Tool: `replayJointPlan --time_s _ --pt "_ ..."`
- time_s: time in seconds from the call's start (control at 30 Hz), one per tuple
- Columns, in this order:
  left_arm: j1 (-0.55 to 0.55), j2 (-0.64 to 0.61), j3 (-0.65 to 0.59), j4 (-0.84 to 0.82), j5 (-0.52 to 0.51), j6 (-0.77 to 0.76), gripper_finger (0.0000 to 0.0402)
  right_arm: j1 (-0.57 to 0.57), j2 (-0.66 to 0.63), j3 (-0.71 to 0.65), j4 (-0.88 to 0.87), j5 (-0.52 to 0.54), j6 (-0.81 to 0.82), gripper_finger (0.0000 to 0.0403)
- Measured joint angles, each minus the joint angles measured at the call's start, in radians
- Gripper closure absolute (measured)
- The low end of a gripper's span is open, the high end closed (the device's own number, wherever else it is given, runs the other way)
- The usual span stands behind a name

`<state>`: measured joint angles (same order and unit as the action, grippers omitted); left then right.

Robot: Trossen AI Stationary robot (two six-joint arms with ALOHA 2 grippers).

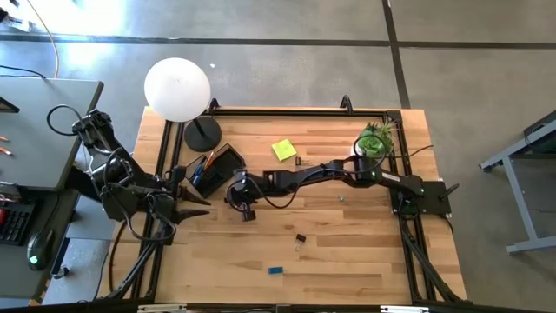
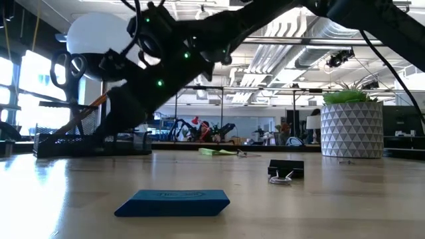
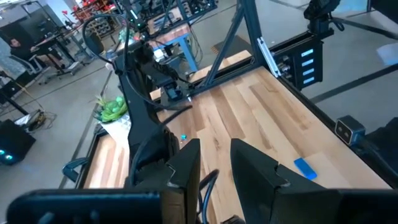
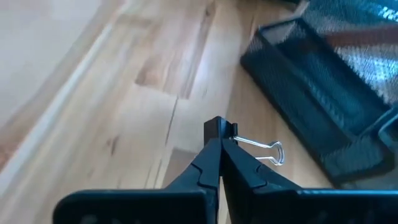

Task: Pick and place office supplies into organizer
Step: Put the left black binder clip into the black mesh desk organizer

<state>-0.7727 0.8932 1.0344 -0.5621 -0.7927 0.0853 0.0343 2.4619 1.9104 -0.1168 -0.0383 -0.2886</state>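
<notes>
The right hand is extended across the desk and hangs just beside the organizer. Its fingers are pressed together, pinching a black binder clip by the body; the clip's wire handles project sideways from the fingertips toward the organizer's mesh wall. In the right wrist view the clip is above bare desk surface, apart from the organizer.

The left hand waits at the desk's left edge, near the organizer, with its fingers slightly apart and nothing between them.

Positions relative to the right hand:
- Organizer: close beside the hand, on its right. Orange pencils stand in it.
- Yellow sticky-note pad: behind the hand, on the far side of the right arm.
- Second binder clip: behind the hand and toward the near edge of the desk, well apart.
- Blue eraser: farther toward the near edge, flat on the desk.

The white globe lamp stands beyond the organizer. The potted plant stands near the right arm's base.
</notes>
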Motion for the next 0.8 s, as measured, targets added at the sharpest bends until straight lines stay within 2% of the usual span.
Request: replayJointPlan --time_s 0.23,0.43,0.63,0.8 --pt "0.0 0.0 0.0 -0.001 0.0 0.0 0.0323 0.019 -0.002 0.069 -0.062 0.009 -0.016 0.0403" --pt "0.0 0.0 0.0 -0.002 -0.001 0.0 0.0323 0.028 -0.003 0.115 -0.045 0.096 -0.066 0.0403" --pt "0.0 0.0 0.0 -0.002 -0.001 -0.001 0.0323 0.006 -0.004 0.113 -0.177 0.022 0.014 0.0396" --pt "0.0 0.0 0.0 -0.013 -0.001 -0.002 0.0323 0.003 -0.003 0.061 -0.154 -0.045 0.055 0.0357"
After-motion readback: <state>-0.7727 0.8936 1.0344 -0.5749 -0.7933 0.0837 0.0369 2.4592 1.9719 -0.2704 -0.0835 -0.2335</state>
